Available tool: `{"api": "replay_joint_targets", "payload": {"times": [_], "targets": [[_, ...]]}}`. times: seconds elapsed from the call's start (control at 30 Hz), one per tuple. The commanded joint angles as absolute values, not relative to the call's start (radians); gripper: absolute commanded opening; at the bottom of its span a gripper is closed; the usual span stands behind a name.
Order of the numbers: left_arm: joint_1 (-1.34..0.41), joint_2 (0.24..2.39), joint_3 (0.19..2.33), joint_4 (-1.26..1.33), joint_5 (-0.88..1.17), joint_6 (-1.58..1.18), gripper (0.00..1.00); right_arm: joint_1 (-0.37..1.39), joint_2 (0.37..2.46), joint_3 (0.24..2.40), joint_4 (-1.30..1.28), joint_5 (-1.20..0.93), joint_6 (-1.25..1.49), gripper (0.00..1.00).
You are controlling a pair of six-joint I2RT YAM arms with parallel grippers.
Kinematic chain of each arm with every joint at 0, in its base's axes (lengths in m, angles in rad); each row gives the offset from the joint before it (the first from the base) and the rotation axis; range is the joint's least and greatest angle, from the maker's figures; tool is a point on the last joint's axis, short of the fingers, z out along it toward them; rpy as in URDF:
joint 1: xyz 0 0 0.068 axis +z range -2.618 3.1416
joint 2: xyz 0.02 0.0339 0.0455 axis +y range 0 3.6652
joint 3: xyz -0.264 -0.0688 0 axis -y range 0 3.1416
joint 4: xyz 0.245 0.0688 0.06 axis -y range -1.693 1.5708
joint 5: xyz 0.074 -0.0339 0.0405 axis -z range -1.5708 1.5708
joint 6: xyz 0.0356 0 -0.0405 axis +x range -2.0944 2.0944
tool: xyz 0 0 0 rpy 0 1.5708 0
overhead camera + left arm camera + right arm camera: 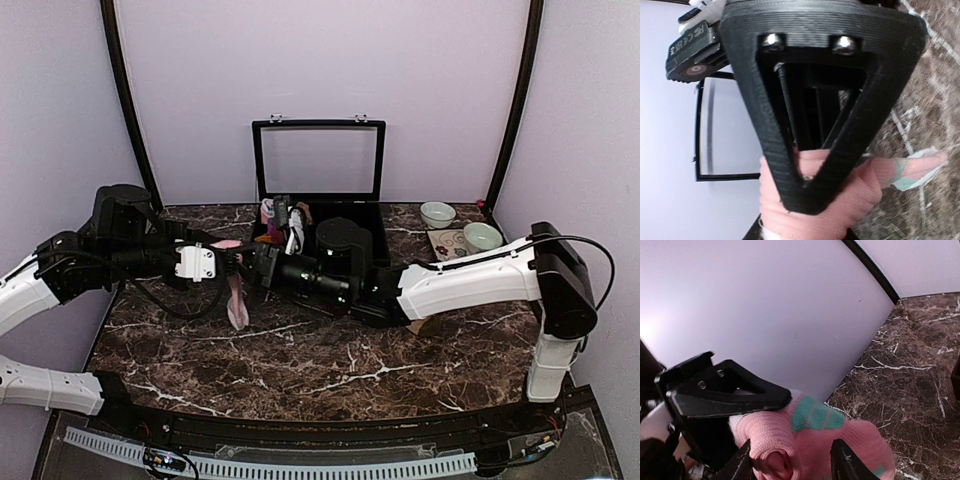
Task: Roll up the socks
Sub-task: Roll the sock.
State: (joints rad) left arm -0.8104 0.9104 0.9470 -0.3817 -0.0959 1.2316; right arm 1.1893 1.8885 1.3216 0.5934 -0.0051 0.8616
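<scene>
The left gripper [238, 256] is clamped on one pink sock [238, 305]. In the left wrist view one black triangular finger [790, 150] presses into the pink knit. The right gripper [790, 450] meets it from the other side. Its two fingers [742, 465] stand apart on either side of the sock's curled end, and I cannot tell whether they squeeze it or only flank it. The curl shows a few mint-green blocks on the pink. Whether this is one sock or a doubled pair cannot be made out. From where the two grippers meet, the rest of the sock hangs straight down, with its pale mint-marked tip close to the dark marble table [330, 370]. I cannot tell whether the tip touches the table. Just behind the grippers sits one black case [318, 160] with its lid propped upright. Inside is a small clump of coloured fabric [268, 213], too crowded by the arms to count. To the right of the case stand two pale green bowls [437, 213], one nearer than the other, and one patterned card [448, 244] lies flat partly under the nearer one.
</scene>
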Motion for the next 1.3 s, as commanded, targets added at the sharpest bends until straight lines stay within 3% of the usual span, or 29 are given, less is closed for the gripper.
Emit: {"api": "replay_joint_targets", "payload": {"times": [0.0,0.07,0.1,0.23,0.37,0.57,0.9,1.27], "targets": [[-0.809,0.974,1.137,-0.778,0.309,0.922,0.23,1.185,1.776,1.202,0.729,-0.111,0.611,0.5],[-0.802,1.04,1.212,-0.922,0.453,0.854,0.01,1.189,1.71,1.127,0.738,-0.146,0.47,0.51],[-0.795,1.071,1.248,-0.987,0.517,0.834,0.0,1.191,1.671,1.083,0.744,-0.164,0.417,0.51],[-0.764,1.172,1.333,-1.115,0.711,0.776,0.0,1.211,1.531,0.953,0.769,-0.189,0.209,0.53],[-0.753,1.185,1.348,-1.11,0.765,0.758,0.0,1.227,1.476,0.962,0.695,-0.237,0.105,0.53],[-0.745,1.205,1.339,-1.125,0.759,0.758,0.0,1.265,1.509,1.06,0.576,-0.281,0.007,0.55],[-0.735,1.274,1.437,-1.361,0.992,0.886,0.0,1.33,1.549,1.142,0.423,-0.309,-0.25,0.46],[-0.735,1.317,1.465,-1.444,0.99,0.951,0.0,1.347,1.569,1.284,0.122,-0.246,-0.422,0.42]]}}
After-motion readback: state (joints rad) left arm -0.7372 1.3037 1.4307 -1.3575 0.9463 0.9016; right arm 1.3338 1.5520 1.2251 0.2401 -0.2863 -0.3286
